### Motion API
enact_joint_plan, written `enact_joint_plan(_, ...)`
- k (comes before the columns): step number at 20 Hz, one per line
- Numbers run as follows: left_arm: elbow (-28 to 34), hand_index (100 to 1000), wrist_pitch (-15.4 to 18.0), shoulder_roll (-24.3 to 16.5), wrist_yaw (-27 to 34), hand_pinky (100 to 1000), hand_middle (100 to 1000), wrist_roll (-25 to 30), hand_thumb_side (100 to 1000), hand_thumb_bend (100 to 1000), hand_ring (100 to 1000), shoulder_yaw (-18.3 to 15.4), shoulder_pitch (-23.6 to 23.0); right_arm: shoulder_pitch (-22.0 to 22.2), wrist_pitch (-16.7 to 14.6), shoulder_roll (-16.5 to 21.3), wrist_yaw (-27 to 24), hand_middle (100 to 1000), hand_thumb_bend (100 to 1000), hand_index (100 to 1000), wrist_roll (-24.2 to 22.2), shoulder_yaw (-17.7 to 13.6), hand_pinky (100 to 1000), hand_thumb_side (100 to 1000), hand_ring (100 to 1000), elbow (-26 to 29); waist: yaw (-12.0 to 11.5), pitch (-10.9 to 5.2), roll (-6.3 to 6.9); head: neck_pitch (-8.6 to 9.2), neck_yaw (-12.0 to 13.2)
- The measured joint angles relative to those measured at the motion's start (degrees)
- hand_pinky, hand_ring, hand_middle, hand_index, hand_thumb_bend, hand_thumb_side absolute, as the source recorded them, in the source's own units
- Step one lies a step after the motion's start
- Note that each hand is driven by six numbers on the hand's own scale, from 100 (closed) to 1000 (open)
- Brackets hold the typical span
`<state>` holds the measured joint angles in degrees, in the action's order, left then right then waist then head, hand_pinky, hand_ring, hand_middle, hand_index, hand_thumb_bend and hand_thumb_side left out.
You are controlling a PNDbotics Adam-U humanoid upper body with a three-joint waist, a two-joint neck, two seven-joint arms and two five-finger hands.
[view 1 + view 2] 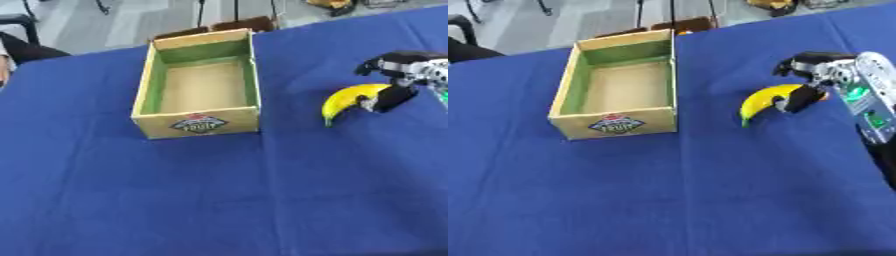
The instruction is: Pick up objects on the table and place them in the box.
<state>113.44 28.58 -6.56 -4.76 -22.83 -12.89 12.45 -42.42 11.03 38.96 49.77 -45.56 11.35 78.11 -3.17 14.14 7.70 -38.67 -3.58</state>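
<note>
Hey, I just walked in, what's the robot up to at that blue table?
The robot's right hand is at a yellow banana lying on the blue tablecloth, its fingers spread open at the banana's far end. The banana looks to be still on the cloth, to the right of an open cardboard box with green inner walls, which is empty. The left hand is not in view. So it appears to be about to grasp the banana, with nothing boxed yet.

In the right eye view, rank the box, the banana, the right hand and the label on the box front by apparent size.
1. Box
2. Right hand
3. Banana
4. Label, smallest.
</note>
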Motion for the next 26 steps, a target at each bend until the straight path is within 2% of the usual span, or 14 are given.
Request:
enact_joint_plan(10,0.0,755,0.1,0.0,0.2,357,718,0.1,866,100,685,0.0,0.0,-1.4,-0.4,-0.5,-0.2,903,100,941,-1.7,1.4,796,262,1000,-2.9,-0.2,0.00,0.14,0.02,0.0)
enact_joint_plan(22,0.0,755,0.0,0.4,0.2,356,719,0.4,863,100,685,0.3,0.0,-2.6,-0.7,-0.5,-0.2,947,100,950,-4.5,2.9,815,269,1000,-4.6,-0.4,0.31,0.14,0.02,0.0)
enact_joint_plan(26,0.0,755,0.0,0.4,0.2,356,719,0.4,862,100,685,0.3,0.0,-3.2,-0.9,-0.5,0.5,927,100,941,-5.5,3.4,811,274,1000,-5.0,-0.5,0.31,0.13,0.02,0.0)
